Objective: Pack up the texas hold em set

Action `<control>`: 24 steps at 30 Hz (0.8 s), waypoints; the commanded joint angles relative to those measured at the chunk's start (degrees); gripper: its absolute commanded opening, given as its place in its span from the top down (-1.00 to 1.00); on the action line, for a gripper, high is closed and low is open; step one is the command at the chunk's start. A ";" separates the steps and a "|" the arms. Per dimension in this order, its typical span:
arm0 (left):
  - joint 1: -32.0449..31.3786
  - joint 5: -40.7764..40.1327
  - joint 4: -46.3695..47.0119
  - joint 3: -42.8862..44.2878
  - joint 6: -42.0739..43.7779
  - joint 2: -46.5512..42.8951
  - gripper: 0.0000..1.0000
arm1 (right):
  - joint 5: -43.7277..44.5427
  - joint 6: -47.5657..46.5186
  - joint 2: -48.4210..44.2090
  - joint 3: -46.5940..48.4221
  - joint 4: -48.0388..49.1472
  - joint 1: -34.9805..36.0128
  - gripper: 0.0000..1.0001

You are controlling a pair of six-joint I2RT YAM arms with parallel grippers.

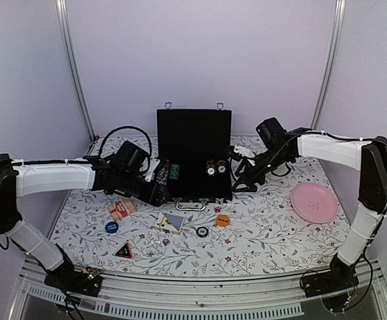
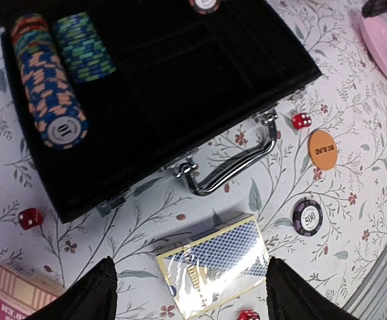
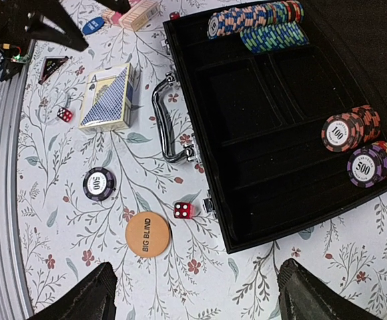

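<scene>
The black briefcase [image 1: 194, 195] lies open with its lid upright. Striped chip stacks [image 2: 50, 87] fill its left slot, and two short stacks [image 3: 353, 143] stand at its right. On the cloth in front lie a blue card deck [image 2: 213, 270], a red deck [image 1: 122, 209], an orange button [image 3: 148, 233], a purple chip [image 3: 98, 183], a blue button [image 1: 112, 227], a triangle token [image 1: 123, 251] and a red die [image 3: 183, 210]. My left gripper [image 2: 190, 275] hangs open above the blue deck. My right gripper [image 3: 196, 283] is open over the case's front right corner, holding nothing.
A pink plate [image 1: 315, 202] sits on the right of the flowered tablecloth [image 1: 273, 233]. More red dice [image 2: 28, 218] lie near the decks. The table's metal front rail [image 1: 200, 280] runs along the near edge, and walls close in the back and sides.
</scene>
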 commanded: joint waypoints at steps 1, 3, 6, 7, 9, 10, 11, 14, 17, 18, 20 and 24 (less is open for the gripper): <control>2.61 -1.06 -5.35 -4.93 -7.19 -2.09 -0.48 | 6.73 -0.93 0.68 3.93 -2.60 4.72 -0.63; 2.96 0.72 -4.68 -6.73 -7.87 -2.70 -0.45 | 7.23 -0.99 1.76 5.78 -3.66 6.46 -0.63; 2.98 3.83 -3.87 -8.45 -8.44 -2.71 -0.49 | 7.48 -0.91 3.44 7.89 -4.75 9.53 -0.63; 3.00 4.35 -3.75 -8.76 -8.72 -2.57 -0.52 | 7.73 -0.97 4.06 8.49 -4.94 10.42 -0.63; 2.97 6.01 -2.90 -9.31 -8.60 -2.23 -0.53 | 8.31 -0.93 5.63 9.73 -5.40 12.33 -0.63; 3.00 7.05 -1.87 -9.79 -8.59 -2.00 -0.54 | 8.57 -0.91 6.48 10.41 -5.65 13.17 -0.63; 2.94 8.27 -0.61 -10.08 -8.82 -1.71 -0.54 | 8.96 -0.86 7.45 11.08 -5.93 13.98 -0.63; 2.65 12.14 3.83 -10.53 -9.69 0.04 -0.54 | 9.73 -0.11 10.64 13.57 -7.02 15.67 -0.63; 1.76 13.28 6.07 -9.91 -10.07 2.57 -0.52 | 9.96 0.61 12.86 15.63 -8.74 16.73 -0.63; 1.47 13.37 6.51 -9.65 -10.27 3.40 -0.51 | 10.16 0.91 13.38 16.14 -9.23 16.96 -0.63; 1.15 13.80 7.43 -9.12 -10.47 4.97 -0.50 | 10.83 1.32 14.15 16.80 -9.79 17.47 -0.62; 0.07 15.35 8.78 -8.02 -10.56 7.08 -0.48 | 11.90 1.98 15.21 17.56 -10.47 17.99 -0.63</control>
